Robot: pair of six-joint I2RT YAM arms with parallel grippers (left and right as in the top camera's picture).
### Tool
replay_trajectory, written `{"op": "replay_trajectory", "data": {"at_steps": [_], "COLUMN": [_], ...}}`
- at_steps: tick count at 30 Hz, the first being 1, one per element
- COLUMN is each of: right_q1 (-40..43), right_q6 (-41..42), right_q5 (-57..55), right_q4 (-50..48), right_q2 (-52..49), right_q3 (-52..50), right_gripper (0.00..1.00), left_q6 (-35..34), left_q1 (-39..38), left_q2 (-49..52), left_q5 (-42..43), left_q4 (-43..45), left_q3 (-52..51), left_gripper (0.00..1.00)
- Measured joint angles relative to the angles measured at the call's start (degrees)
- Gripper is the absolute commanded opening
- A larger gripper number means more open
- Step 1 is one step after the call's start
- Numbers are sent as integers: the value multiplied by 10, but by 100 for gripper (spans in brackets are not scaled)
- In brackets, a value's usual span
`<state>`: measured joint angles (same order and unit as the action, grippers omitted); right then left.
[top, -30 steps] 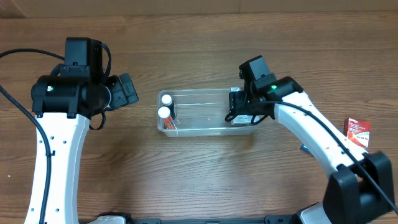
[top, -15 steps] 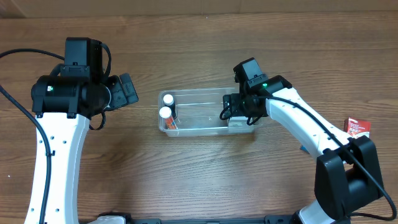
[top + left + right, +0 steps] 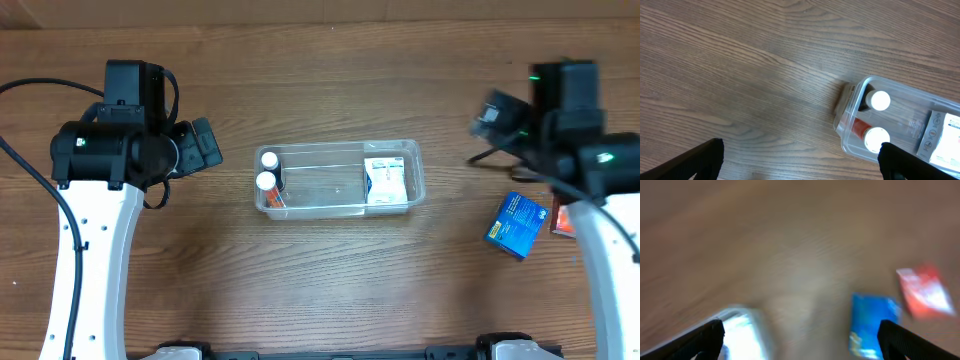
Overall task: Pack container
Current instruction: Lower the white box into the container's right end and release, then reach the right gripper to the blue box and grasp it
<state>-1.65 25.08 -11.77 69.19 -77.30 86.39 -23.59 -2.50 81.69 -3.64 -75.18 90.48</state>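
Right gripper [image 3: 800,342], spread and empty, near right edge: hasty descent may shove blue box [image 3: 516,226] against red box [image 3: 926,291].

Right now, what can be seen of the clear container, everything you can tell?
The container is a clear plastic rectangular tub with rounded corners and a rim, open-topped and upright on the wooden table, near its middle. Two white-capped bottles sit at its left end, a white box at its right end; the floor between is bare. Only the table and these contents touch it.
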Motion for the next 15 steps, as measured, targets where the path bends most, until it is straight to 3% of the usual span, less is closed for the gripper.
{"op": "replay_trajectory", "data": {"at_steps": [5,15], "right_q1": [127,188], "right_q6": [34,21], "right_q5": [14,37], "right_q4": [12,-120], "right_q2": [-40,-161], "right_q3": [-83,-254], "right_gripper": [100,100], "left_q6": [0,0], "left_q1": [0,0], "left_q2": [0,0], "left_q5": [0,0], "left_q4": [2,0], "left_q3": [0,0], "left_gripper": [100,100]}}
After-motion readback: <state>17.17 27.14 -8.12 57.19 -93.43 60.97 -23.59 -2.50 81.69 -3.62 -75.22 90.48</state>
